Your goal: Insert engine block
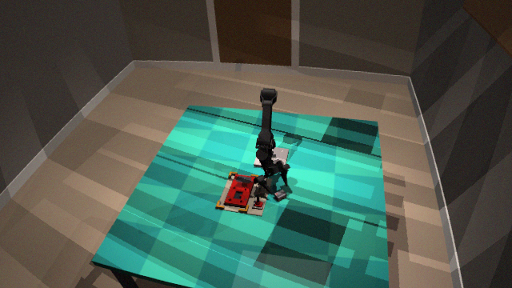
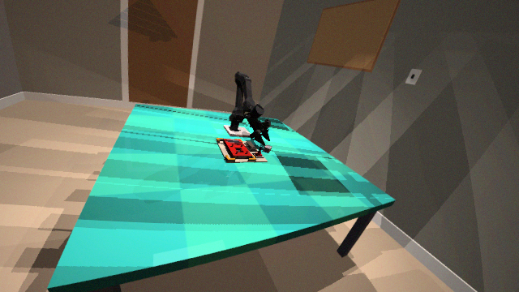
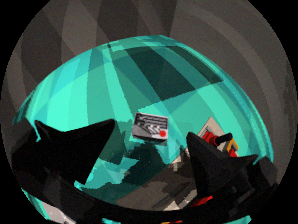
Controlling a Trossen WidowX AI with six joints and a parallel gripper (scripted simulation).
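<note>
The engine block [image 1: 280,195] [image 2: 268,149] [image 3: 150,131], a small grey box with a dark slotted top and a red dot, lies on the teal table right of the fixture board. My gripper [image 1: 282,191] [image 2: 266,143] [image 3: 152,129] is open and empty. Its fingers are spread wide, and the block shows between and just beyond the fingertips in the wrist view, apart from both. The red car body [image 1: 232,196] [image 2: 232,148] sits on the board left of the gripper, its dark opening [image 1: 238,195] uncovered. The rib is too small to make out.
The beige fixture board [image 1: 257,212] [image 3: 212,124] has yellow corner pieces around the car body. A red-based post with a black upper part [image 1: 258,204] [image 3: 212,139] stands on its right part, close to the gripper's left finger. The white arm base plate [image 1: 282,155] [image 2: 231,130] is behind.
</note>
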